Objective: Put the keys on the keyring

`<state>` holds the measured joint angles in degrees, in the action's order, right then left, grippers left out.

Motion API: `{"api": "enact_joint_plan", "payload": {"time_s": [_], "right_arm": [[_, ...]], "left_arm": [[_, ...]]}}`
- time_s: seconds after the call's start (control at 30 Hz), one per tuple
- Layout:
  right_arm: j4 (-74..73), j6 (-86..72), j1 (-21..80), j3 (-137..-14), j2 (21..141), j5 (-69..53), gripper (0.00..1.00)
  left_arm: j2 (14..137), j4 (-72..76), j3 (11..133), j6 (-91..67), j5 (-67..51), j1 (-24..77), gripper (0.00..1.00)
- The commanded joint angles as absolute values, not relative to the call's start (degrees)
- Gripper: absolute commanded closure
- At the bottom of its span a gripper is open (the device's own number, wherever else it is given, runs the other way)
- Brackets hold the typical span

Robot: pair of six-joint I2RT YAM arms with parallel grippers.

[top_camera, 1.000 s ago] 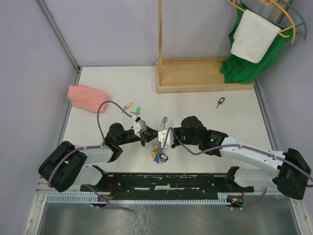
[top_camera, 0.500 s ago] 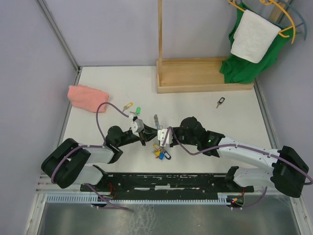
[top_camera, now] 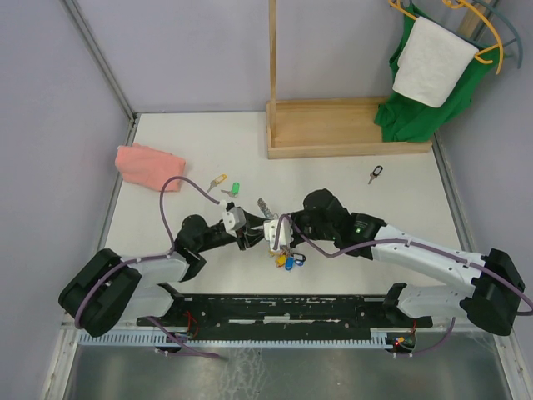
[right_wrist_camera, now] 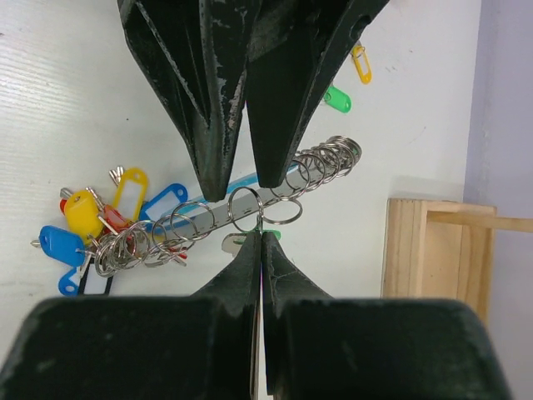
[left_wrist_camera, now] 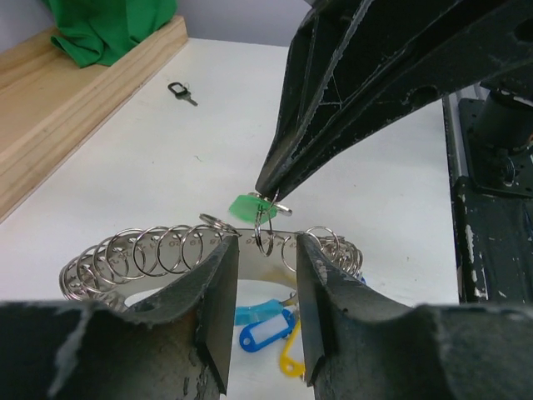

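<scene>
The keyring [top_camera: 264, 205] hangs in the air between my two grippers, with coloured tags [top_camera: 287, 259] dangling below it. My left gripper [top_camera: 250, 240] is partly open around its flat metal band [left_wrist_camera: 150, 254] at the fingertips [left_wrist_camera: 218, 292]. My right gripper [top_camera: 263, 237] is shut on the small ring of a green-headed key [left_wrist_camera: 246, 206], right at the band. In the right wrist view the shut tips [right_wrist_camera: 261, 236] touch the band [right_wrist_camera: 208, 221] beside the left gripper [right_wrist_camera: 246, 190]. A yellow key [top_camera: 218, 179], a green key [top_camera: 235, 188] and a black key [top_camera: 376, 173] lie on the table.
A pink cloth [top_camera: 148, 167] lies at the left. A wooden stand base [top_camera: 350, 129] sits at the back, with a green garment and a white towel [top_camera: 429, 62] hanging at the back right. Grey walls close in both sides.
Both grippers and the keyring have hardly shifted sideways. The hanging tags have swung right. The right gripper has risen a little.
</scene>
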<state>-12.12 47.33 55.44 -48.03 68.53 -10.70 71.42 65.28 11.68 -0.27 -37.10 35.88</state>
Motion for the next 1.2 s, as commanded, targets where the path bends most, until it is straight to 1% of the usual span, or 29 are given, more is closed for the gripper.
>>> {"api": "enact_joint_plan", "payload": {"time_s": [0.0,0.2,0.23,0.33,0.5,0.67,0.77,0.87,1.0,1.17], "right_arm": [[-14.52,50.8,55.92,-52.98,69.14,-12.36,0.99],[-16.05,52.07,56.32,-53.78,69.87,-12.69,1.0],[-16.02,52.21,56.44,-53.94,69.89,-12.72,0.99],[-15.93,52.29,56.43,-54.1,70.03,-12.77,1.0],[-15.61,52.24,56.55,-54.4,70.44,-12.92,0.99],[-15.21,52.12,56.62,-54.63,70.58,-12.97,0.99],[-15.21,52.03,56.77,-54.8,70.63,-13.01,1.0],[-15.23,51.82,56.95,-54.95,70.58,-13.2,0.99],[-15.78,51.16,56.97,-54.64,70.05,-12.48,0.99],[-17.29,48.52,56.99,-53.25,68.28,-10.58,0.99]], "left_arm": [[68.9,59.18,13.95,7.21,-39.61,36.21,0.58],[69.09,55.15,16.22,10.87,-40.99,36.22,0.57],[70.02,54.09,17.14,11.15,-42.21,36.21,0.59],[70.83,54.64,17.44,10.5,-43.21,36.23,0.61],[71.66,55.11,17.47,9.88,-44.7,36.21,0.68],[72.45,54.86,17.64,9.73,-45.78,36.31,0.7],[72.97,54.84,17.94,9.58,-45.68,36.3,0.73],[73.75,54.6,18.59,9.33,-45.45,36.28,0.79],[74.1,54.35,18.63,9.08,-44.19,36.3,0.97],[72.97,54.32,17.65,9.47,-41.17,36.32,0.97]]}}
